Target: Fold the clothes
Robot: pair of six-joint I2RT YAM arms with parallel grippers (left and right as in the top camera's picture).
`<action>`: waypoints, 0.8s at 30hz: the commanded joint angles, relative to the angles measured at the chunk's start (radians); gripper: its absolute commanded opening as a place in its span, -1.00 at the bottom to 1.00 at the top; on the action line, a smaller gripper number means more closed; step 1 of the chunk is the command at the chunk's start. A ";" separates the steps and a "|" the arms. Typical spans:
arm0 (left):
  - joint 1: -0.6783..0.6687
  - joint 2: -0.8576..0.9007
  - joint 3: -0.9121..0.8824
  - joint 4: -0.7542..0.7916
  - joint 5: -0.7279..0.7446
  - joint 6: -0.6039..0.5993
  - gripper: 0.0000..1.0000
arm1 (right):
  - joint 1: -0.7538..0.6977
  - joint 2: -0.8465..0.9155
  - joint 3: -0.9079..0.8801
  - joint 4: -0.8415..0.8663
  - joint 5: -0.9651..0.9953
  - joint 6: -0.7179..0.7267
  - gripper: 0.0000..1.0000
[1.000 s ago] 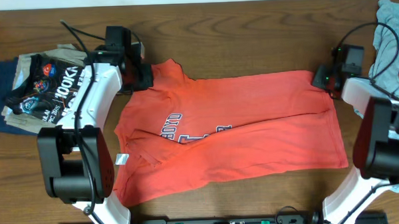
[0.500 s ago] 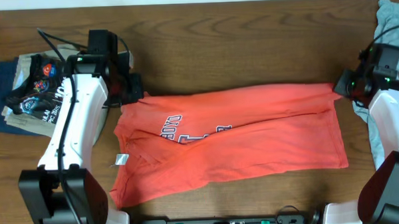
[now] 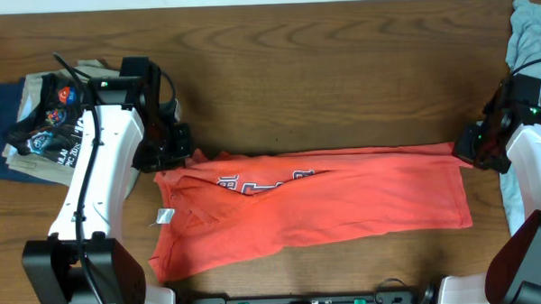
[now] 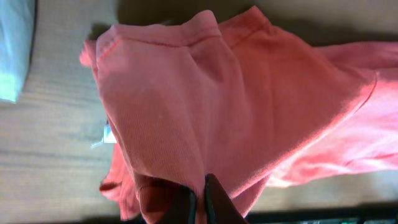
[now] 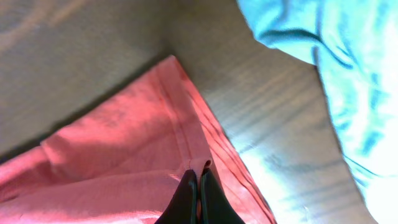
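Observation:
The clothes, a red-orange T-shirt (image 3: 344, 199), lie spread across the near half of the wooden table, with the far edge folded toward the front and part of the navy-and-white lettering (image 3: 254, 183) showing. My left gripper (image 3: 178, 152) is shut on the shirt's far left corner. In the left wrist view the cloth (image 4: 205, 112) drapes from the left gripper (image 4: 200, 198), pinched between the dark fingers. My right gripper (image 3: 469, 150) is shut on the far right corner. The right wrist view shows the hem (image 5: 186, 134) clamped in the right gripper (image 5: 198, 186).
A pile of other garments with a black printed shirt (image 3: 48, 124) on top lies at the far left. A light blue-grey garment (image 3: 529, 53) sits at the far right, also in the right wrist view (image 5: 336, 68). A white tag (image 3: 164, 216) sticks out at the shirt's left side.
Both grippers have pulled the shirt's far edge toward the front of the table, folding it over. The visible shirt has become a narrower band and the lettering is partly covered.

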 commanded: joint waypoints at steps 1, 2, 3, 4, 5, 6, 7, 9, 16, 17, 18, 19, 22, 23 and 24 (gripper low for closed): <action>0.005 -0.016 -0.015 -0.033 -0.010 -0.006 -0.88 | -0.027 -0.023 0.001 -0.016 0.063 -0.007 -0.97; 0.005 -0.016 -0.016 -0.045 -0.010 -0.006 -0.87 | -0.030 -0.023 0.001 -0.024 0.069 -0.007 -0.97; 0.005 -0.016 -0.017 -0.057 -0.010 -0.006 -0.88 | -0.033 -0.023 0.001 -0.031 0.080 -0.007 -0.98; 0.005 -0.016 -0.017 -0.068 -0.010 -0.005 -0.88 | -0.037 -0.023 0.001 -0.037 0.087 -0.007 -0.97; 0.005 -0.016 -0.017 -0.076 -0.010 -0.005 -0.88 | -0.040 -0.023 0.001 -0.041 0.089 -0.007 -0.97; 0.005 -0.016 -0.017 -0.087 -0.010 -0.005 -0.87 | -0.044 -0.023 0.001 -0.045 0.089 -0.006 -0.97; 0.005 -0.016 -0.017 -0.098 -0.010 -0.005 -0.88 | -0.046 -0.023 0.001 -0.050 0.089 -0.006 -0.96; 0.005 -0.016 -0.017 -0.124 -0.010 -0.005 -0.87 | -0.050 -0.023 0.000 -0.063 0.089 -0.007 -0.93; 0.005 -0.016 -0.017 -0.194 -0.010 -0.005 -0.88 | -0.050 -0.023 0.000 -0.102 0.087 -0.007 -0.89; 0.005 -0.016 -0.017 -0.204 -0.010 -0.005 -0.88 | -0.050 -0.023 0.000 -0.106 0.087 -0.007 -0.88; 0.005 -0.016 -0.017 -0.212 -0.010 -0.005 -0.88 | -0.050 -0.023 0.000 -0.111 0.088 -0.007 -0.88; 0.005 -0.016 -0.017 -0.220 -0.010 -0.005 -0.88 | -0.050 -0.023 -0.001 -0.114 0.087 -0.007 -0.88; 0.004 -0.016 -0.030 -0.231 -0.010 -0.005 -0.88 | -0.050 -0.023 -0.003 -0.133 0.088 -0.007 -0.87; 0.004 -0.016 -0.041 -0.230 -0.010 -0.005 -0.88 | -0.050 -0.023 -0.004 -0.138 0.088 -0.007 -0.86; 0.004 -0.016 -0.052 -0.230 -0.010 -0.005 -0.88 | -0.050 -0.023 -0.004 -0.143 0.088 -0.007 -0.86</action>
